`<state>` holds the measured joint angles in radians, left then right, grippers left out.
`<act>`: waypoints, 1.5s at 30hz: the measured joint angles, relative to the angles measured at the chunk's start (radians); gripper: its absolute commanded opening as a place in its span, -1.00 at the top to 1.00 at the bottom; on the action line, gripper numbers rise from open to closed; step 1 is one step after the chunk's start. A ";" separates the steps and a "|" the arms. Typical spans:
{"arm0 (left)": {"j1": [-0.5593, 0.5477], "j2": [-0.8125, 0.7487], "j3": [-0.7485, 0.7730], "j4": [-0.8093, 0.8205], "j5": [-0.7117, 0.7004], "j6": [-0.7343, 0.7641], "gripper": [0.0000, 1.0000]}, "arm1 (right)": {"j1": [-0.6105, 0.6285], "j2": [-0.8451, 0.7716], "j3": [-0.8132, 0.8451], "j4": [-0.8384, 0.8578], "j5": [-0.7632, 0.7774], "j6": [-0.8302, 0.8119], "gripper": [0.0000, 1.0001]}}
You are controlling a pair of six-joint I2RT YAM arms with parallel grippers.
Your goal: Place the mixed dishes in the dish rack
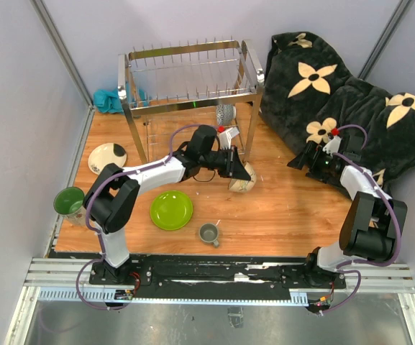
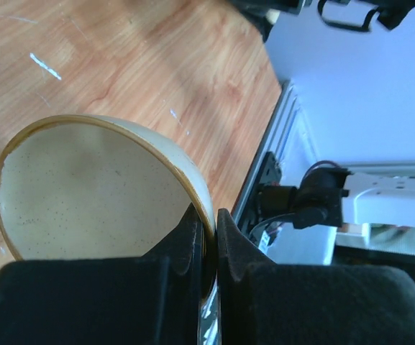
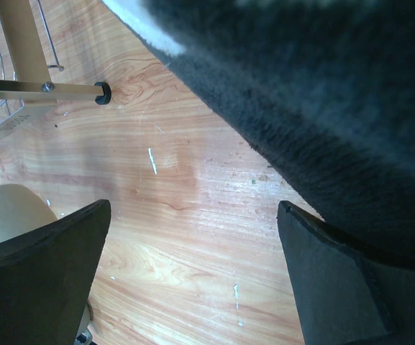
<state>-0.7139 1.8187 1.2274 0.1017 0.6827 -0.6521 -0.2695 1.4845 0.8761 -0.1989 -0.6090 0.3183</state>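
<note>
- From the top camera we saw the cream-yellow bowl as a pale, speckled round shape. It was just in front of the near right leg of the dish rack, over the wooden table.
- The left gripper, on an arm stretched in from the left, had its dark fingers clamped on the bowl's upper edge. The bowl was tipped rather than flat, and we could not tell here whether it touched the wood.
- The lime-green plate and the small grey mug lay nearer the arm bases, well apart from the bowl.
- The right gripper hung at the edge of the black flowered blanket, to the right of the bowl.
- In the left wrist view the bowl showed a matte cream inside with fine dark specks and a thin brown rim. Its mouth was turned towards the camera, so it was up on edge rather than upright.
- The fingers were pinched almost together on the right side of the rim, one inside the wall and one outside.
- In the right wrist view the right gripper had its fingers spread wide with only bare wood between them, holding nothing.
- The blanket filled the upper right, and a chrome leg of the rack with a black foot crossed the upper left. A pale curve of the bowl showed at the left edge.
</note>
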 measured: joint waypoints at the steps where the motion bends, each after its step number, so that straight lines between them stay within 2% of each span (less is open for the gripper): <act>1: 0.014 0.000 -0.017 0.038 0.014 -0.025 0.99 | 0.000 -0.002 0.000 -0.003 0.000 0.000 -0.99; 13: 0.153 0.013 -0.016 0.335 0.138 -0.190 0.99 | 0.000 -0.026 0.000 -0.068 0.012 -0.002 -0.99; 22: 0.255 0.068 -0.017 0.597 0.132 -0.365 0.99 | 0.000 -0.034 0.005 -0.124 0.037 -0.010 -0.99; 34: 0.312 0.223 0.017 0.842 0.094 -0.576 0.99 | 0.000 -0.034 0.035 -0.204 0.069 -0.027 -0.99; 45: 0.317 0.354 0.136 0.936 0.050 -0.710 0.99 | 0.000 -0.034 0.055 -0.244 0.092 -0.028 -0.99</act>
<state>-0.3969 2.1731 1.3636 1.0378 0.7330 -1.3624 -0.2695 1.4509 0.9314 -0.4427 -0.5167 0.2905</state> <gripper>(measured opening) 0.070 0.996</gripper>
